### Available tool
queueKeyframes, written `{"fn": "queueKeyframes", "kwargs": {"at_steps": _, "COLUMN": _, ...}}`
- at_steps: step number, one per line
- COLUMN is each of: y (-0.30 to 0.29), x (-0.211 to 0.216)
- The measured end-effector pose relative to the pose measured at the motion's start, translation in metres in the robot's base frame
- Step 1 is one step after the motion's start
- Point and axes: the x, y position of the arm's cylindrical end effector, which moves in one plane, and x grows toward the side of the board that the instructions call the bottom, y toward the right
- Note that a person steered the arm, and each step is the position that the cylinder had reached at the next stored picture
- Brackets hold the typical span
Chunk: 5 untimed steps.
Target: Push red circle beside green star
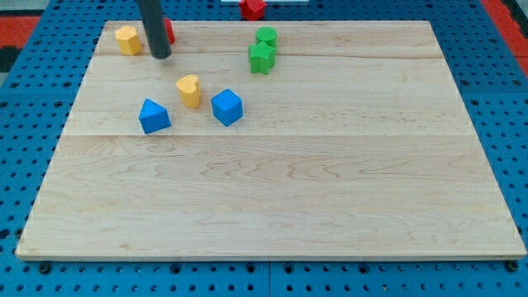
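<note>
A red block [169,31], mostly hidden behind my rod, sits near the board's top left; its shape cannot be made out. My tip [161,57] is moving just below it, touching or nearly so. Two green blocks stand close together at the top middle: the lower one [262,58] looks like the star, and the upper one [266,36] is rounder. They lie well to the right of the red block and my tip.
A yellow block [128,40] sits left of my rod. A yellow heart [190,91], a blue block [153,116] and a blue cube [227,107] lie below my tip. Another red block [252,8] lies off the wooden board [272,206] at the top.
</note>
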Motion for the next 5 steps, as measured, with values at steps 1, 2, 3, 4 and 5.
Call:
{"fn": "queueKeyframes", "kwargs": {"at_steps": 1, "y": -0.081, "x": 0.015}}
{"fn": "queueKeyframes", "kwargs": {"at_steps": 2, "y": -0.133, "x": -0.009}}
{"fn": "queueKeyframes", "kwargs": {"at_steps": 3, "y": -0.134, "x": -0.017}}
{"fn": "queueKeyframes", "kwargs": {"at_steps": 4, "y": -0.134, "x": -0.072}}
{"fn": "queueKeyframes", "kwargs": {"at_steps": 5, "y": -0.126, "x": -0.108}}
